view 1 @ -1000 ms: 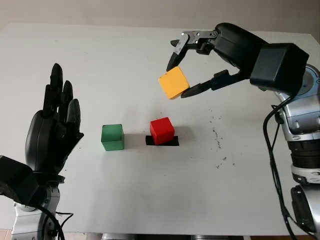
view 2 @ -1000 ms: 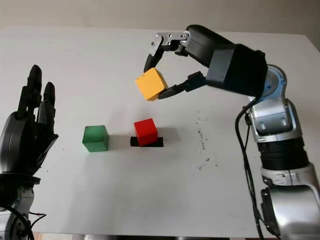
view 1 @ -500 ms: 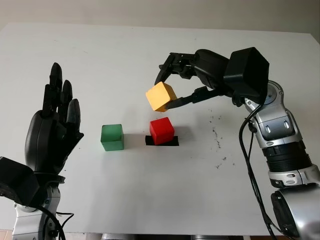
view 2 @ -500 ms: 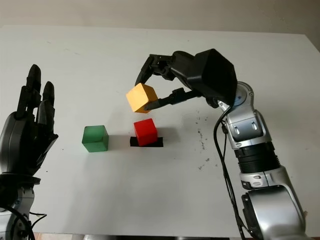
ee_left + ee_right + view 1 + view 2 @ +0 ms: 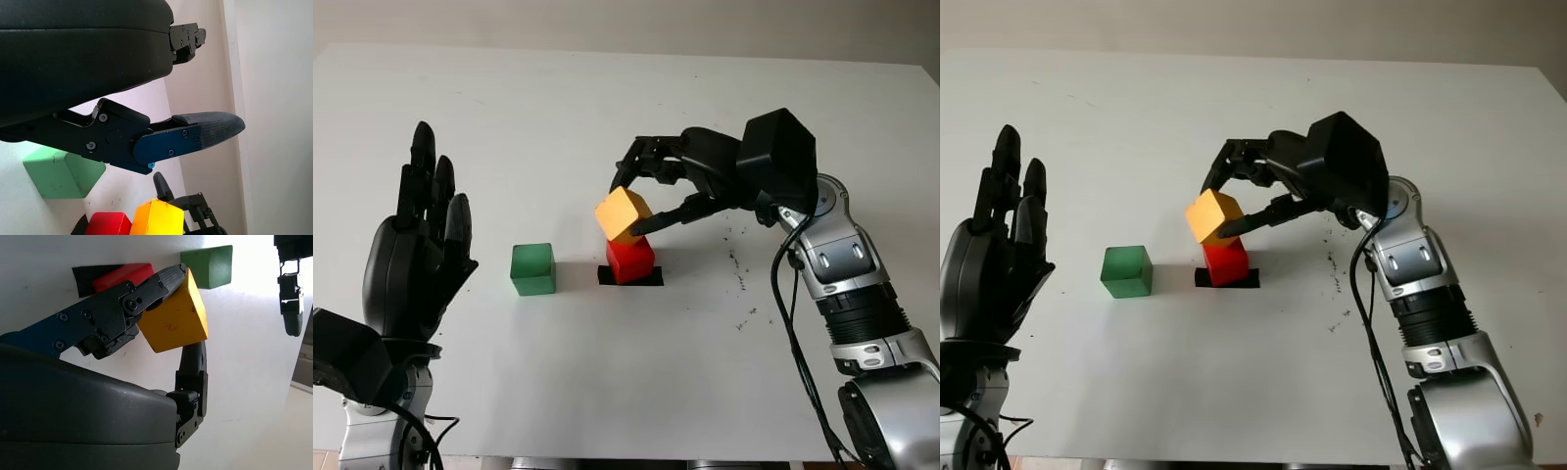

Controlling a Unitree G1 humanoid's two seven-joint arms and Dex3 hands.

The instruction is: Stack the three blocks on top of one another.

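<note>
While tilted corner-down, the yellow block (image 5: 624,213) hangs in the right hand (image 5: 651,186).

We see glossy black three-fingered hands (image 5: 411,264), silver segmented forearms (image 5: 847,284), a loose black cable (image 5: 791,323), and small screws on blue-black finger links (image 5: 166,147).
</note>
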